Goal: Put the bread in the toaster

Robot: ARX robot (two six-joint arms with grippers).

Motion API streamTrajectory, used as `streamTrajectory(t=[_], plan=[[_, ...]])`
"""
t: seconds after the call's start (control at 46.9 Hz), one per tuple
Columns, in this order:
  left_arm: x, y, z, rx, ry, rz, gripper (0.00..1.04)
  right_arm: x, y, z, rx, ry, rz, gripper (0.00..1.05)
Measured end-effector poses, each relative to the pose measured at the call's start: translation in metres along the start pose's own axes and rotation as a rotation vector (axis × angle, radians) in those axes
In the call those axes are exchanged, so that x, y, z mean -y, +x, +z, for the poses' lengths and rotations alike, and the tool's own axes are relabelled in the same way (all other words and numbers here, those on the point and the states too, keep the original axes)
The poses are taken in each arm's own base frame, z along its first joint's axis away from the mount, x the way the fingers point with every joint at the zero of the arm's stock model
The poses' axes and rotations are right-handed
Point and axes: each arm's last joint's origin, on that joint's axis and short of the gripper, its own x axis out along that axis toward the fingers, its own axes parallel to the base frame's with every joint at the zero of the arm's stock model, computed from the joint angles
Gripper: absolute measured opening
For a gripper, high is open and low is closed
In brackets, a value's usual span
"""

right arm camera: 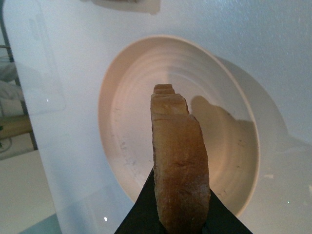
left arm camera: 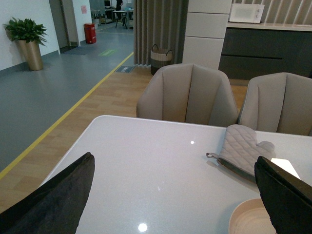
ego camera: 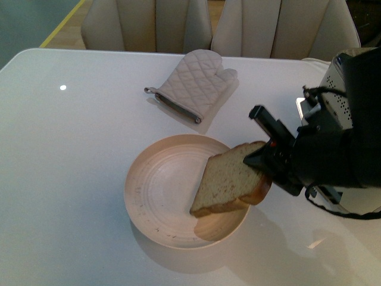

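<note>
My right gripper is shut on the bread, a tan speckled slice held tilted a little above the right part of the pale plate. In the right wrist view the bread shows edge-on between the black fingers, over the plate. The toaster, white with dark dots, stands at the right edge behind my right arm and is mostly hidden. My left gripper is open and empty over the bare table; it is out of the front view.
A quilted beige oven mitt lies on the white table beyond the plate, also in the left wrist view. Two beige chairs stand at the table's far edge. The plate rim shows by the left gripper.
</note>
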Motion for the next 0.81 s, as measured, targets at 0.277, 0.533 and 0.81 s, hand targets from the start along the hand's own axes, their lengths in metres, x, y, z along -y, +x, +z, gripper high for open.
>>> streamTrajectory(t=[0.277, 0.533, 0.81], plan=[[0.000, 0.000, 0.000, 0.000, 0.000, 0.000, 0.98, -0.059, -0.100, 0.066, 0.321, -0.253, -0.024, 0.04], [0.000, 0.000, 0.000, 0.000, 0.000, 0.000, 0.98, -0.091, -0.194, 0.113, 0.581, -0.523, -0.105, 0.04], [0.000, 0.000, 0.000, 0.000, 0.000, 0.000, 0.98, -0.059, -0.211, 0.139, 0.502, -0.704, -0.315, 0.04]])
